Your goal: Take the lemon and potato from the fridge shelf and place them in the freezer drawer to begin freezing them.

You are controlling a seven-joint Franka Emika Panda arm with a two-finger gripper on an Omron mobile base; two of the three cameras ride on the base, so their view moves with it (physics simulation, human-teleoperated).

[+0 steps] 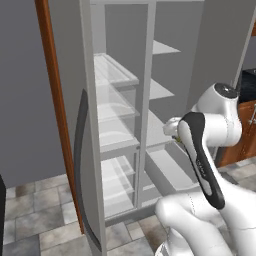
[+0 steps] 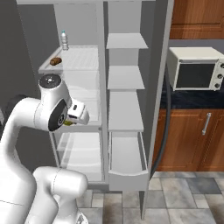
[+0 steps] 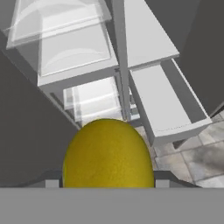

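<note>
Open fridge: one lemon (image 3: 108,154), one potato (image 2: 55,61).

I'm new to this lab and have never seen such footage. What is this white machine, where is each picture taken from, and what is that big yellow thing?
The white machine is a robot arm on a driving base, in a simulated kitchen, facing an open fridge. Two pictures come from cameras on the base, behind the arm to its left and right. The third comes from a camera on the hand, looking along its gripper.

The yellow thing is the lemon, held in the closed fingers, so near the lens that it looks huge. Below it stands the pulled-out grey freezer drawer, which looks empty.

In the right base view, the brown potato lies on a ribbed fridge shelf, with a small bottle behind it. A microwave sits on the counter to the right.
</note>
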